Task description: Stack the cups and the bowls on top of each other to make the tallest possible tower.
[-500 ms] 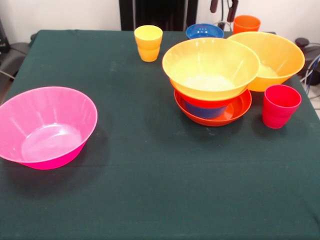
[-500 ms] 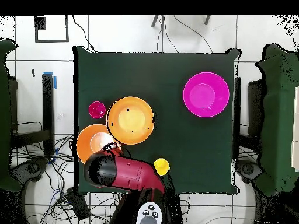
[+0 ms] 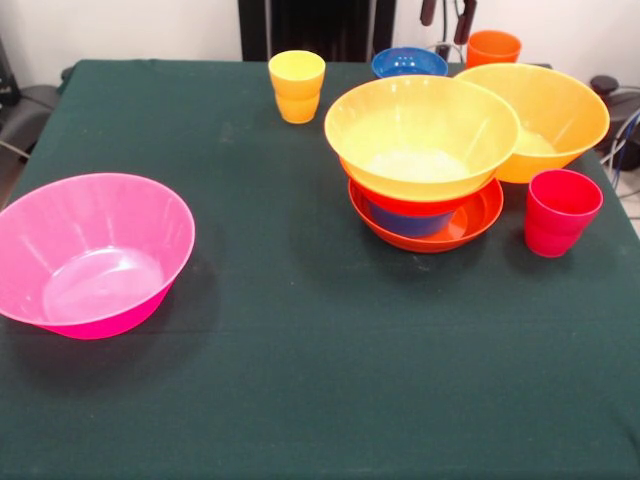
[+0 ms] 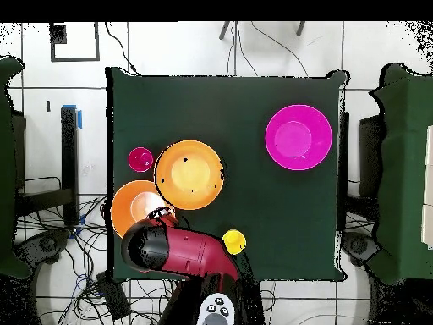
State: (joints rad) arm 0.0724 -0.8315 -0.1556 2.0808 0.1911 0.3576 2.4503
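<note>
The tower (image 3: 420, 135) stands right of centre: a shallow red-orange bowl (image 3: 475, 222) lowest, a small blue bowl (image 3: 405, 221) in it, a second red-orange bowl, and a large orange-yellow bowl on top. A second large orange-yellow bowl (image 3: 548, 115) stands against it on the right. The large pink bowl (image 3: 90, 255) sits alone at the near left. The yellow cup (image 3: 297, 85), another blue bowl (image 3: 408, 62) and the orange cup (image 3: 493, 47) stand at the far edge. The red-pink cup (image 3: 560, 212) is right of the tower. My gripper (image 3: 447, 14) shows only its tips at the top edge, open and empty, above the blue bowl and orange cup.
In the overhead view the red arm (image 4: 173, 251) lies over the table's edge nearest the base, partly hiding the orange bowl (image 4: 128, 203). The pink bowl (image 4: 298, 137) is on the opposite half. The dark green cloth (image 3: 320, 380) covers the table. Cables lie on the floor around it.
</note>
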